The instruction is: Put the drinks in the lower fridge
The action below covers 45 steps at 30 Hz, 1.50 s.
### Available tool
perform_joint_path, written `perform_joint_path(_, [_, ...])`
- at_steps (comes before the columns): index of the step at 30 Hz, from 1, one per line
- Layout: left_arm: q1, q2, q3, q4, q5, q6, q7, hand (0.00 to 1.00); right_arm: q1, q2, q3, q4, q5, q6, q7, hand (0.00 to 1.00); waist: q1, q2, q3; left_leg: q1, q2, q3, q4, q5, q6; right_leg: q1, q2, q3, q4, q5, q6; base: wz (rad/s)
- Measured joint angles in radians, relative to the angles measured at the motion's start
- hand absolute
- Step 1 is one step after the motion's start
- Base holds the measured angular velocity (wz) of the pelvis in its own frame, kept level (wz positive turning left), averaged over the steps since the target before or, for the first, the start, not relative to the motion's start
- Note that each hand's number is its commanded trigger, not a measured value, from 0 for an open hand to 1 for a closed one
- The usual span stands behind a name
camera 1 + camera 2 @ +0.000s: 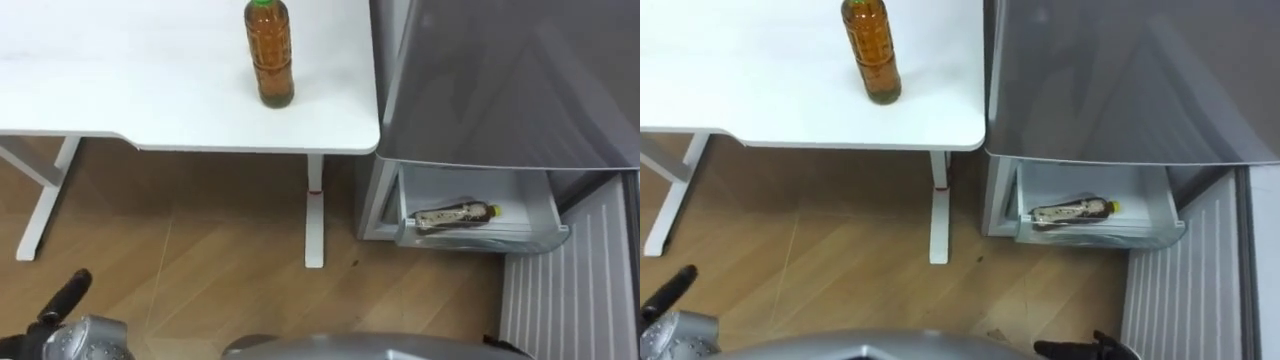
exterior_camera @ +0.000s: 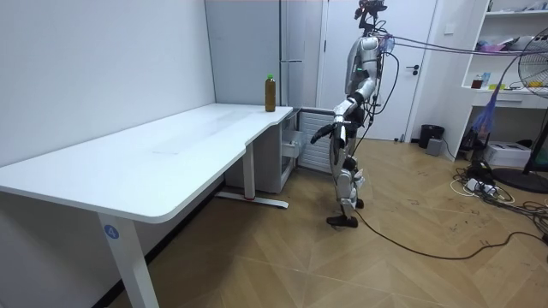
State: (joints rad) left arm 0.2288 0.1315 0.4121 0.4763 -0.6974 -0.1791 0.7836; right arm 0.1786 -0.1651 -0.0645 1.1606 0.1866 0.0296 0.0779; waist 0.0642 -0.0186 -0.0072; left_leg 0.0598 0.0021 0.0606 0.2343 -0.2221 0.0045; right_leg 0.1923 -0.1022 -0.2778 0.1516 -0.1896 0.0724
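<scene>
Through the left eye view, a tea bottle (image 1: 270,55) with a green cap is standing upright on the white tabletop (image 1: 150,80), near the corner that is sitting just beside the grey fridge (image 1: 500,80). At the foot of the fridge the lower drawer (image 1: 530,200) is standing pulled out. A second bottle (image 1: 457,215) is lying on its side in it, its yellow cap pointing away from the tabletop. Right of the drawer, the fridge's open door (image 1: 570,300) is showing its ribbed inner face. The left robot hand (image 1: 65,298) is hovering low over the wooden floor (image 1: 200,260), well left of the fridge, with a dark finger stretched straight. It is released and holding nothing.

In the room view the robot is standing on the floor in front of the fridge, at the far end of the tabletop, with its arms bent forward. The tea bottle is standing on the tabletop end near the fridge.

Through the right eye view, the right robot hand (image 1: 1085,348) is peeking in at the bottom edge, in front of the fridge's open door. Its dark fingers are spread, released and empty. The 2 bottles are well apart, 1 on the tabletop and 1 in the drawer.
</scene>
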Motion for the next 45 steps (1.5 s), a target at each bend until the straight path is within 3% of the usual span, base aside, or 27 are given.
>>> perform_joint_path(3, [0.003,0.003,-0.001,-0.117,0.007,-0.02,0.018,0.0,0.002,0.0,0.0,-0.004,-0.009,-0.007,0.001,0.0,0.001,0.004,-0.0002,-0.002,-0.001,-0.006,0.002,0.0,0.0,0.0,0.001,-0.001,0.0,0.0,0.0,0.01])
perform_joint_path(9, [0.0,0.004,-0.005,-0.289,0.085,-0.023,0.029,0.0,0.011,-0.001,-0.002,-0.033,-0.034,-0.008,0.006,0.0,-0.001,0.01,0.0004,-0.007,0.0,-0.01,0.004,0.0,0.0,-0.003,0.002,-0.001,-0.001,0.0,0.0,0.0])
perform_joint_path(18, [-0.012,0.019,-0.006,-0.483,0.123,-0.019,-0.095,0.0,0.009,0.0,-0.009,-0.031,-0.039,-0.016,0.047,0.0,-0.006,0.008,0.003,-0.019,-0.001,-0.012,0.008,0.0,0.0,-0.001,0.002,-0.014,-0.001,0.0,0.0,0.04])
perform_joint_path(20, [-0.025,0.039,-0.025,-0.52,0.126,-0.007,-0.13,0.0,0.008,0.001,-0.014,-0.034,-0.039,-0.014,0.046,0.0,-0.015,0.01,0.0046,-0.033,-0.004,-0.03,0.019,-0.001,0.0,-0.002,0.002,-0.027,-0.001,0.0,0.0,0.2])
perform_joint_path(27, [-0.063,0.045,-0.053,-0.533,0.276,0.069,-0.282,0.0,0.008,0.0,-0.034,-0.036,-0.034,-0.006,0.052,0.0,-0.033,0.025,0.0097,-0.039,-0.006,-0.041,0.024,-0.001,0.0,-0.002,0.003,-0.025,-0.002,0.0,0.0,0.05])
perform_joint_path(32, [-0.093,0.048,-0.074,-0.536,0.278,0.095,-0.366,0.0,0.011,0.0,-0.038,-0.015,0.047,-0.006,0.069,0.0,-0.047,0.025,0.0099,-0.031,-0.006,-0.037,0.022,-0.001,0.0,-0.001,0.002,-0.026,-0.002,0.0,0.0,-0.02])
perform_joint_path(39, [-0.112,0.058,-0.078,-0.611,0.278,0.106,-0.451,0.0,0.004,0.0,-0.085,0.017,0.05,-0.008,0.087,0.0,-0.087,0.013,0.0109,-0.028,-0.006,-0.031,0.02,-0.001,0.0,0.001,0.001,-0.022,-0.001,0.0,0.0,-0.01])
perform_joint_path(42, [-0.12,0.059,-0.088,-0.609,0.278,0.106,-0.481,0.0,-0.002,-0.001,-0.088,0.028,0.051,-0.009,0.087,0.0,-0.092,0.012,0.017,-0.014,-0.002,-0.012,0.01,-0.001,0.0,0.004,0.001,-0.006,-0.001,0.0,0.0,-0.17])
perform_joint_path(45, [-0.12,0.059,-0.123,-0.592,0.278,0.112,-0.517,0.0,-0.01,-0.001,-0.089,0.048,0.051,-0.018,0.087,0.0,-0.102,0.01,0.0171,-0.011,-0.001,-0.002,0.007,-0.001,0.0,0.002,0.001,0.004,-0.001,0.0,0.0,-0.12])
